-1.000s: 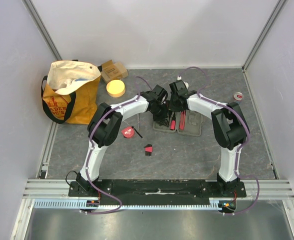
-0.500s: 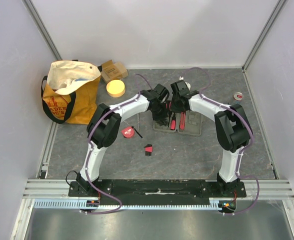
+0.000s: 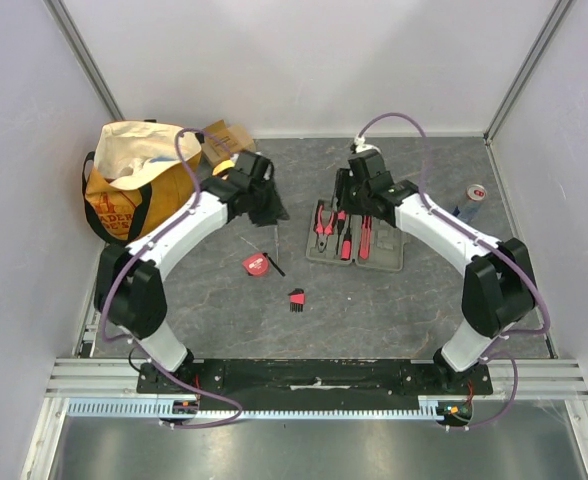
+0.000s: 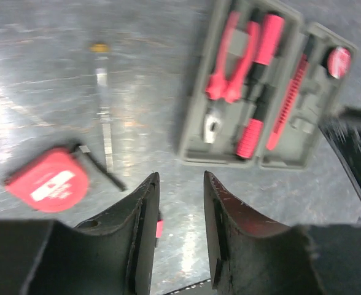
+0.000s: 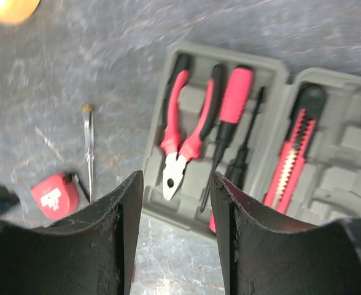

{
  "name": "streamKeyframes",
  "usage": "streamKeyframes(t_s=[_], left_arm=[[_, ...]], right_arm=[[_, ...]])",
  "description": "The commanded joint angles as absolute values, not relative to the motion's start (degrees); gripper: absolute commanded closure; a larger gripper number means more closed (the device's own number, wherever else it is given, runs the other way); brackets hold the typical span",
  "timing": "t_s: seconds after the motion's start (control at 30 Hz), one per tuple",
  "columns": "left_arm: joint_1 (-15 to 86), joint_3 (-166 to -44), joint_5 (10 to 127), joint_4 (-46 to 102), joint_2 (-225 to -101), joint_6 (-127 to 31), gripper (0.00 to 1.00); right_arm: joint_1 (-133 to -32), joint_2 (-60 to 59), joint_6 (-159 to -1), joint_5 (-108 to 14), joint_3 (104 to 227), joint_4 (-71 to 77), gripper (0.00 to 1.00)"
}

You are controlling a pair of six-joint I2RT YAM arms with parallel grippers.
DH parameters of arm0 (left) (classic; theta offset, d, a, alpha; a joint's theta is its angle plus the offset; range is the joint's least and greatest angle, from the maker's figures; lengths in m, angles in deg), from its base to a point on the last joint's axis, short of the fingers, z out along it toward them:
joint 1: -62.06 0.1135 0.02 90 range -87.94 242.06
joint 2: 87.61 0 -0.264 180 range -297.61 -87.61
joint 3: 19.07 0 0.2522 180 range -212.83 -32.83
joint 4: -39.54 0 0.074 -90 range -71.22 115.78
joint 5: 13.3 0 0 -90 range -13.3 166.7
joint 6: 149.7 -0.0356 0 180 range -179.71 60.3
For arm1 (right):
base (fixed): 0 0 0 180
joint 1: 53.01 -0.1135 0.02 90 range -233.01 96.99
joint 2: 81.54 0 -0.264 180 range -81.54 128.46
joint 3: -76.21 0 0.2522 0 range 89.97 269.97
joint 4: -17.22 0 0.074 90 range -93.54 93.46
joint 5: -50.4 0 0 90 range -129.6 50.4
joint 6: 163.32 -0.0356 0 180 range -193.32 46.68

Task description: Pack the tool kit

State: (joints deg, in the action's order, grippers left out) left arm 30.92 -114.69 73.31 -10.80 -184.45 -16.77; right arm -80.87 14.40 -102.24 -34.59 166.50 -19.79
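The grey tool kit case [image 3: 386, 255] lies open on the table. Red-and-black pliers [image 3: 324, 218], a red-handled screwdriver [image 5: 232, 104] and a red utility knife [image 5: 291, 161] rest in its slots. My right gripper [image 3: 356, 205] hovers over the case's far edge, open and empty [image 5: 175, 184]. My left gripper [image 3: 271, 210] is left of the case, open with nothing between its fingers [image 4: 180, 184]. A red tape measure [image 3: 256, 263], a thin clear screwdriver [image 3: 275, 240] and a red hex key set [image 3: 296, 298] lie loose on the table.
An orange-and-cream tote bag [image 3: 139, 190] stands at the far left, with a cardboard box [image 3: 224, 135] behind it. A yellow round object [image 3: 220, 170] is partly hidden by my left arm. A drink can [image 3: 477, 191] sits at the far right.
Both grippers have opened. My left arm has swung left, away from the case. My right arm has drawn back towards the far edge, and the pliers now lie uncovered in the case.
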Motion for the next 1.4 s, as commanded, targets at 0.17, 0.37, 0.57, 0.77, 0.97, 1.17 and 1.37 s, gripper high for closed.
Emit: streamKeyframes(t_s=[0.17, 0.37, 0.57, 0.77, 0.97, 1.17, 1.37], left_arm=[[41.65, -99.11, 76.44, -8.06, -175.25, -17.69, 0.57], [45.09, -93.57, 75.91, -6.83, -171.11, -17.69, 0.56], [45.8, -91.45, 75.47, -6.13, -169.79, -17.61, 0.56], [46.15, -90.4, 75.3, -5.95, -167.86, -18.13, 0.56], [46.15, -88.47, 75.04, -6.3, -165.84, -18.48, 0.56], [46.24, -87.23, 73.98, -6.48, -164.96, -18.83, 0.56], [46.5, -86.88, 73.63, -6.48, -165.13, -19.8, 0.56]], right_arm=[[-94.04, 15.83, -91.78, -38.55, 167.22, -16.49, 0.34], [-99.41, 20.14, -91.69, -36.71, 169.68, -16.75, 0.26], [-100.3, 27.51, -96.77, -32.67, 174.69, -17.99, 0.32], [-100.3, 36.04, -99.33, -29.5, 182.94, -19.92, 0.46], [-100.3, 44.39, -101.08, -24.32, 192.53, -25.01, 0.53], [-100.56, 49.05, -101.35, -22.55, 196.13, -26.16, 0.6], [-101.09, 52.49, -101.0, -23.16, 198.86, -27.04, 0.67]])
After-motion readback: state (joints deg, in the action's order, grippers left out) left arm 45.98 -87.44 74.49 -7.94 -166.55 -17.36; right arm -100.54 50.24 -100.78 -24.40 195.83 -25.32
